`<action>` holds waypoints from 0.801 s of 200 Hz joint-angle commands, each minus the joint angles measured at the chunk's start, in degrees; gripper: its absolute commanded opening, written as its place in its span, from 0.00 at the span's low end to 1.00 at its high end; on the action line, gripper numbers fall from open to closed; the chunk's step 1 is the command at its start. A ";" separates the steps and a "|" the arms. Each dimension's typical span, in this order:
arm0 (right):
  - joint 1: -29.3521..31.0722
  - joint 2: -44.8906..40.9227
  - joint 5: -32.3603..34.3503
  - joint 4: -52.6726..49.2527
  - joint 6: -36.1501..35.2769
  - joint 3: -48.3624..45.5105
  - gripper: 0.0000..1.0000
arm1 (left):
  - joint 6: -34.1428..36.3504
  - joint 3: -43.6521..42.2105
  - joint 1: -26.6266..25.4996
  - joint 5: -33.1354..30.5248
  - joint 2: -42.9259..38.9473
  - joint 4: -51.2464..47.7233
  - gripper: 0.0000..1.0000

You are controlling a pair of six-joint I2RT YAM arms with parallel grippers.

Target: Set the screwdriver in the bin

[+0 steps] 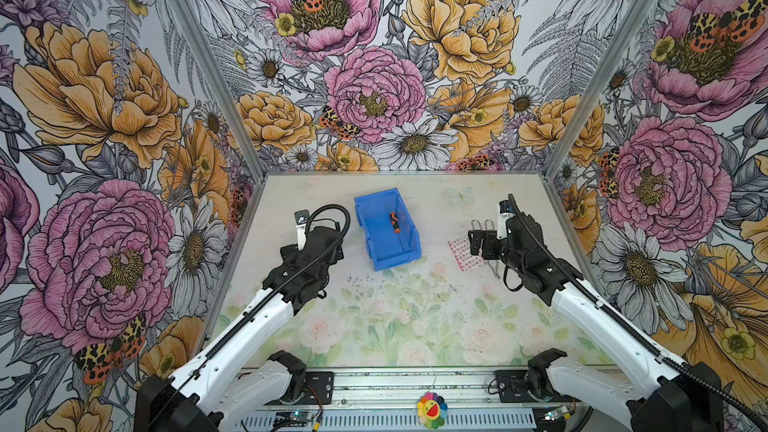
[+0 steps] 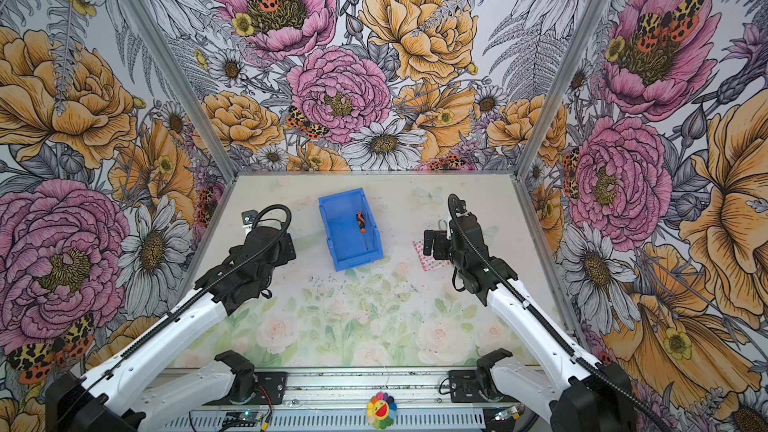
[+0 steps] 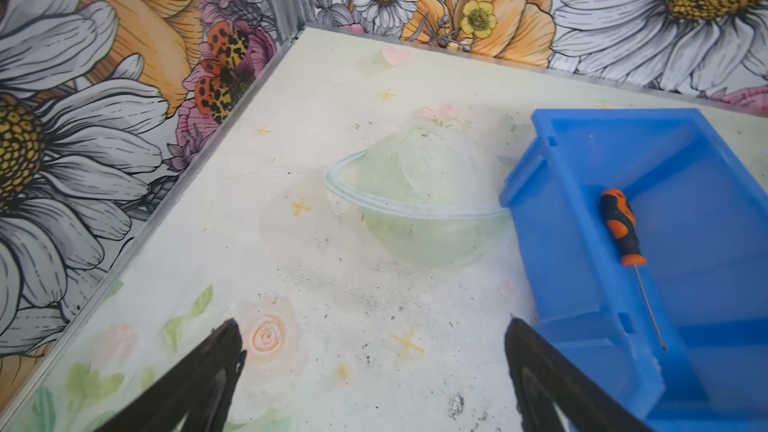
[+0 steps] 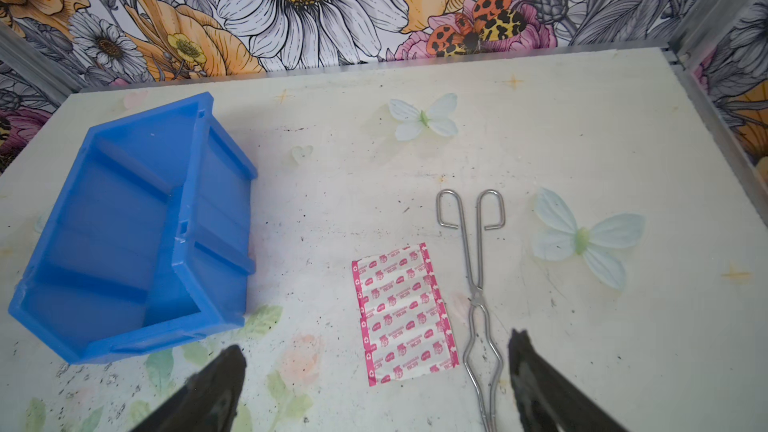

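Left gripper (image 3: 372,326): jaws wide apart, empty, above table (image 3: 332,268), just left of bin (image 1: 369,238). Right gripper (image 4: 376,342): jaws apart, empty, over tongs (image 4: 473,276). Screwdriver (image 1: 394,222): small, orange-and-black handle, thin dark shaft. Lies inside blue bin, nearer right wall, handle far, tip near.

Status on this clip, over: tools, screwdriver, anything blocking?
Left tool and right tool open, empty. Screwdriver lying inside bin. Tongs and plaster strip by right tool, clear of bin.
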 commanded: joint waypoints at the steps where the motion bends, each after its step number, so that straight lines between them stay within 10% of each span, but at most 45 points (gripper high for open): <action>1: -0.62 -0.96 8.80 -0.02 3.85 -1.18 1.00 | 2.69 -4.73 6.22 6.49 -4.96 9.18 0.99; 33: -2.01 -4.09 19.34 2.77 3.92 -5.90 0.99 | 4.74 -10.60 16.48 15.11 -7.75 14.89 0.99; 160: -14.63 5.65 11.39 33.36 -11.50 -21.33 0.99 | 17.97 -26.10 24.84 21.27 -2.04 45.04 0.99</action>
